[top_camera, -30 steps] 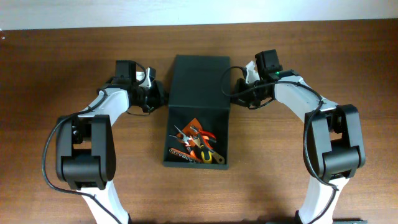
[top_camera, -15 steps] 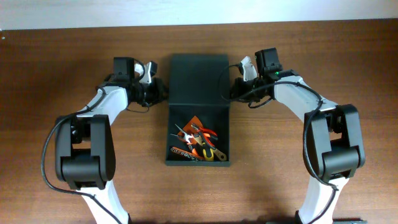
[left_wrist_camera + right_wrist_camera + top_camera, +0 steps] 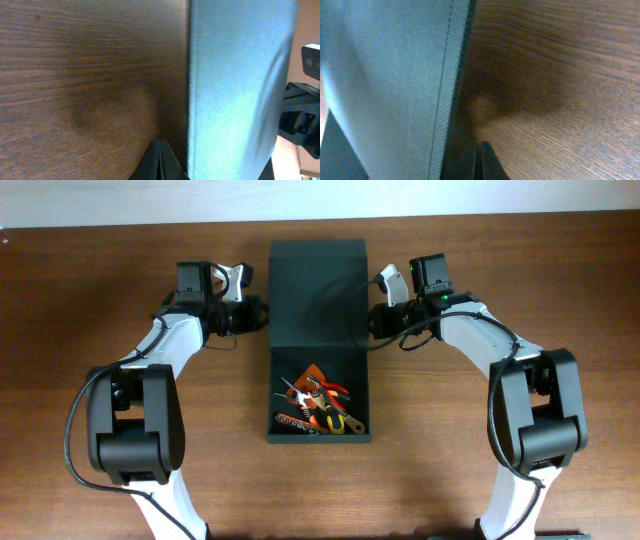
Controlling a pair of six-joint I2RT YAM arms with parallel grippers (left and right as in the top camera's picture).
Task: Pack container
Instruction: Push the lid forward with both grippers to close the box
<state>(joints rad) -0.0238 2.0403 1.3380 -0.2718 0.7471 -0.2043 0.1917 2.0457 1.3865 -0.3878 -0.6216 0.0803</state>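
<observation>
Shut and empty, my left end effector and right end effector should tip the lid evenly over the container.

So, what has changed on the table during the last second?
The left gripper and right gripper slid away from the robot, jaws shut, beside the lid; the lid reaches farther back and the container sits straighter. The tools stayed inside.

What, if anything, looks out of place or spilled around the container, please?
Nothing stands out. The container has its lid open, the hand tools lie in a loose heap inside it, and none has spilled onto the table.
</observation>
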